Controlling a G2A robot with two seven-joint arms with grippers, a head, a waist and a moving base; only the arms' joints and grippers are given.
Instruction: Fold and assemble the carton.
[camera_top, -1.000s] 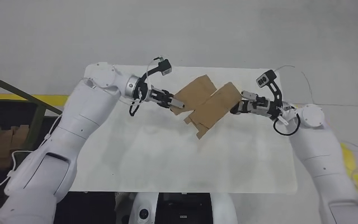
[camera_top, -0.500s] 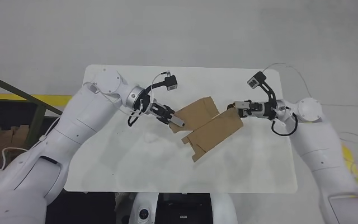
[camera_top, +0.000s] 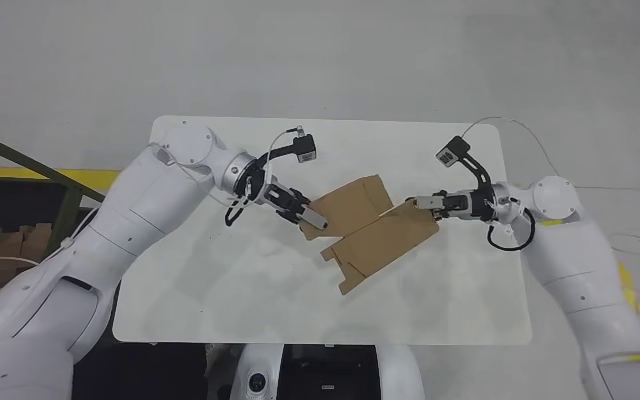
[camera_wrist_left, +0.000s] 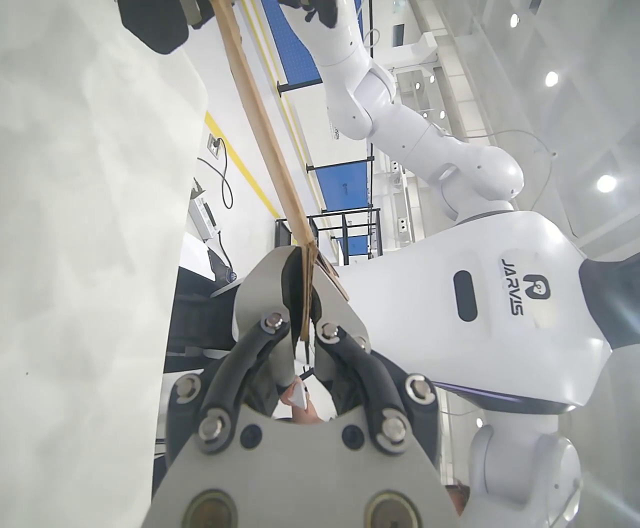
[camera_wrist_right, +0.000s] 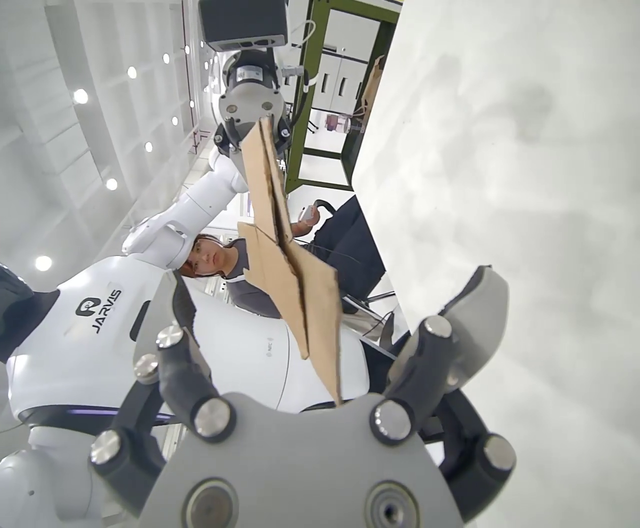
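Note:
A flat brown carton (camera_top: 370, 225) hangs over the middle of the white table (camera_top: 200, 300), its two panels offset like steps. My left gripper (camera_top: 313, 218) is shut on the carton's left corner; in the left wrist view the carton's thin edge (camera_wrist_left: 260, 115) runs from the clamped left gripper (camera_wrist_left: 302, 280) away toward the other arm. My right gripper (camera_top: 412, 203) is at the carton's right end. In the right wrist view the right gripper (camera_wrist_right: 327, 295) stands open, and the carton (camera_wrist_right: 295, 280) passes between its spread fingers (camera_wrist_right: 172, 300) without being clamped.
Bare table top (camera_top: 440, 290) lies in front of the carton and more on the left (camera_top: 190, 250). The table's front edge (camera_top: 320, 342) is near the robot. Brown cardboard pieces lie in a green-framed rack beyond the table's left side.
The carton has moved toward the table's front and a little left with the left gripper. The right gripper has followed its right end down and left.

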